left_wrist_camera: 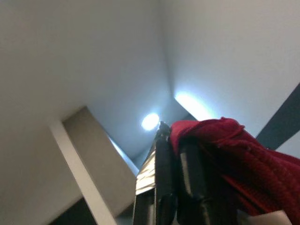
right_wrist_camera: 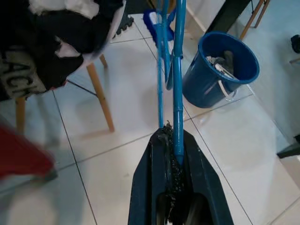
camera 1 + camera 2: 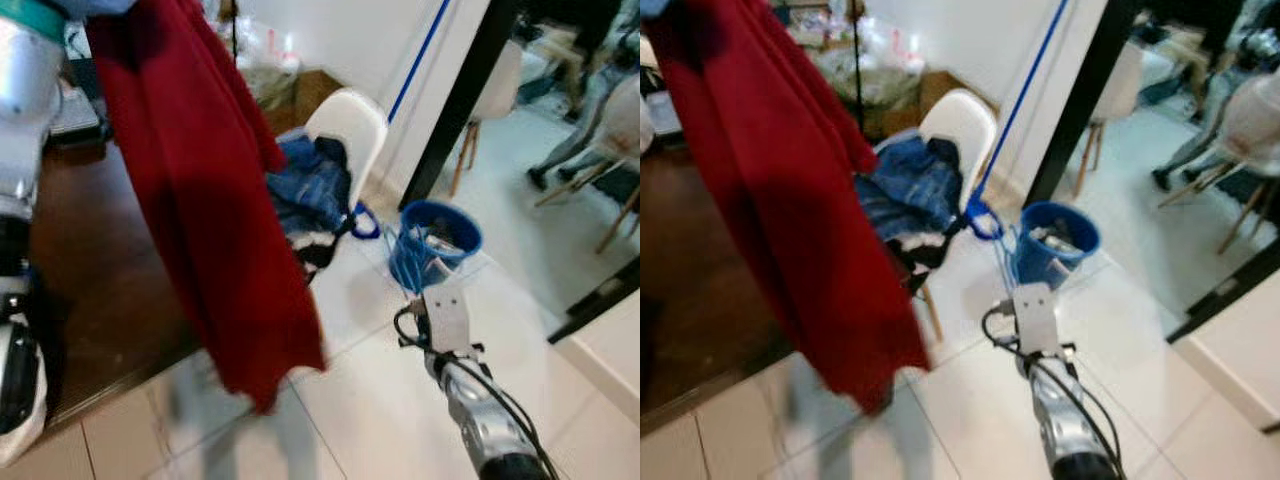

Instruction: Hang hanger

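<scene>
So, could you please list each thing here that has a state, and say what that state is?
Dark red knitted garment: hanging, gripped by the left hand.
Thin blue plastic hanger: clamped in the shut right hand.
Round blue plastic bucket: upright on the floor, holding items.
White plastic chair: piled with denim clothes.

White tiled floor (image 3: 370, 400). White chair (image 3: 345, 135) on wooden legs, heaped with blue and dark clothes. Dark wooden table (image 3: 90, 270) left of chair. Blue bucket (image 3: 435, 240) right of chair. Black post (image 3: 460, 95) beyond bucket. Ceiling light (image 1: 150, 121) glows overhead.
</scene>
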Robot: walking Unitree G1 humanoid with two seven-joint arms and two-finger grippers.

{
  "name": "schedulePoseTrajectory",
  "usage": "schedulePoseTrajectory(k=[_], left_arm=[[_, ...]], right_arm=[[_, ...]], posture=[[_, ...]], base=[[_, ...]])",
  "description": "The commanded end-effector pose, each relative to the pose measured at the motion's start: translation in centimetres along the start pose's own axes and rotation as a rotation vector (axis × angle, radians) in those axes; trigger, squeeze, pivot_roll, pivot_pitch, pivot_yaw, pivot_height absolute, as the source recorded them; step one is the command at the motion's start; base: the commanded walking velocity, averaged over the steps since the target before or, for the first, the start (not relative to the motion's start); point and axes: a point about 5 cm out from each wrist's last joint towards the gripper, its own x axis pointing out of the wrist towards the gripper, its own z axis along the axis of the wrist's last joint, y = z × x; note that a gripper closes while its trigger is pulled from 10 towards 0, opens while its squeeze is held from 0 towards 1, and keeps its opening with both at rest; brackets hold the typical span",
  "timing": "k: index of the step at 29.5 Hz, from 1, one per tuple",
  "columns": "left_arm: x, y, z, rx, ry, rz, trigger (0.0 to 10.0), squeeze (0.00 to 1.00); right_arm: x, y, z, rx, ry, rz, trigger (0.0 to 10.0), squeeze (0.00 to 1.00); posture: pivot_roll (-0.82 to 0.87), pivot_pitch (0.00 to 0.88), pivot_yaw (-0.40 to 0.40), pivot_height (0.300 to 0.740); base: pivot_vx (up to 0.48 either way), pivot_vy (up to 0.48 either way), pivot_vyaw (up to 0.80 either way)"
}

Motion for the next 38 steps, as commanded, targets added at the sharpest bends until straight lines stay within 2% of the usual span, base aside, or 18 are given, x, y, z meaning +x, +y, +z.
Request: schedulePoseTrajectory(k=[1, 3, 6, 7, 9, 10, 11, 15, 22, 23, 25, 27, 29, 30, 33, 34, 35, 38], left_arm=[[0.9, 0.3, -1.0, -0.003, 0.086, -0.016, 10.0, 0.00], [0.5, -0.5, -1.9, -0.065, 0.168, -0.062, 10.0, 0.00], [-2.3, -4.5, -3.1, -0.425, 0.381, -0.188, 10.0, 0.00], [-2.3, -4.5, -3.1, -0.425, 0.381, -0.188, 10.0, 0.00], [-4.6, -7.3, -2.9, -0.689, 0.511, -0.268, 10.0, 0.00], [-4.6, -7.3, -2.9, -0.689, 0.511, -0.268, 10.0, 0.00], [-6.3, -9.1, -2.4, -0.837, 0.599, -0.301, 10.0, 0.00], [-9.3, -11.9, -1.3, -0.974, 0.716, -0.393, 10.0, 0.00], [-11.9, -13.4, -2.0, -0.837, 0.817, -0.446, 10.0, 0.00], [-14.6, -13.9, -4.5, -0.656, 0.997, -0.462, 10.0, 0.00], [-16.0, -13.9, -5.5, -0.612, 1.092, -0.452, 10.0, 0.00], [-16.0, -13.9, -5.5, -0.612, 1.092, -0.452, 10.0, 0.00], [-17.6, -13.8, -6.7, -0.601, 1.208, -0.420, 10.0, 0.00], [-20.0, -13.5, -8.2, -0.612, 1.362, -0.377, 10.0, 0.00], [-21.5, -13.2, -9.1, -0.619, 1.458, -0.348, 10.0, 0.00], [-22.7, -12.9, -9.6, -0.631, 1.514, -0.348, 10.0, 0.25], [-23.3, -12.5, -10.0, -0.625, 1.523, -0.356, 10.0, 1.00], [-23.6, -11.9, -10.5, -0.569, 1.514, -0.350, 10.0, 1.00]], right_arm=[[-0.3, -0.4, -0.4, 0.009, 0.005, -0.017, 10.0, 0.00], [-0.3, -0.4, -0.4, 0.008, 0.003, -0.017, 10.0, 0.00], [-0.4, -0.4, -0.4, 0.005, -0.007, -0.018, 10.0, 0.00], [-0.4, -0.4, -0.4, 0.005, -0.007, -0.018, 10.0, 0.00], [-0.4, -0.5, -0.4, 0.002, -0.010, -0.018, 10.0, 0.00], [-0.4, -0.5, -0.4, 0.002, -0.010, -0.018, 10.0, 0.00], [-0.5, -0.5, -0.4, -0.001, -0.012, -0.015, 10.0, 0.00], [-0.5, -0.4, -0.4, -0.006, -0.014, -0.010, 10.0, 0.00], [-0.6, -0.4, -0.3, -0.009, -0.016, -0.006, 10.0, 0.00], [-0.6, -0.4, -0.3, -0.012, -0.018, -0.005, 10.0, 0.00], [-0.6, -0.4, -0.2, -0.013, -0.020, -0.005, 10.0, 0.00], [-0.6, -0.4, -0.2, -0.013, -0.020, -0.005, 10.0, 0.00], [-0.6, -0.4, -0.2, -0.012, -0.021, -0.005, 10.0, 0.00], [-0.7, -0.4, -0.2, -0.012, -0.022, -0.003, 10.0, 0.00], [-0.7, -0.4, -0.2, -0.012, -0.023, -0.002, 10.0, 0.00], [-0.7, -0.4, -0.2, -0.012, -0.023, 0.000, 10.0, 0.00], [-0.7, -0.4, -0.1, -0.012, -0.024, 0.002, 10.0, 0.00], [-0.8, -0.4, -0.1, -0.010, -0.024, 0.003, 10.0, 0.00]], posture=[[0.05, 0.049, 0.021, 0.740], [0.05, 0.051, 0.021, 0.740], [0.05, 0.060, 0.020, 0.740], [0.05, 0.060, 0.020, 0.740], [0.05, 0.064, 0.019, 0.740], [0.05, 0.064, 0.019, 0.740], [0.05, 0.068, 0.019, 0.740], [0.05, 0.071, 0.018, 0.740], [0.05, 0.076, 0.016, 0.740], [0.06, 0.082, 0.014, 0.740], [0.06, 0.083, 0.013, 0.740], [0.06, 0.083, 0.013, 0.740], [0.06, 0.085, 0.011, 0.740], [0.06, 0.088, 0.007, 0.740], [0.06, 0.088, 0.007, 0.740], [0.06, 0.092, 0.007, 0.740], [0.06, 0.094, 0.009, 0.740], [0.06, 0.095, 0.010, 0.740]], base=[[0.420, 0.000, 0.00], [0.210, 0.000, 0.00], [0.000, 0.000, 0.00], [0.000, 0.000, 0.00], [0.000, 0.000, 0.00], [0.000, 0.000, 0.00], [0.000, 0.000, 0.00], [0.000, 0.000, 0.00], [0.000, 0.000, 0.00], [0.000, 0.000, 0.00], [0.000, 0.000, 0.00], [0.000, 0.000, 0.00], [0.000, 0.000, 0.00], [0.000, 0.000, 0.00], [0.000, 0.000, 0.00], [0.000, 0.000, 0.00], [0.000, 0.000, 0.00], [0.000, 0.000, 0.00]])
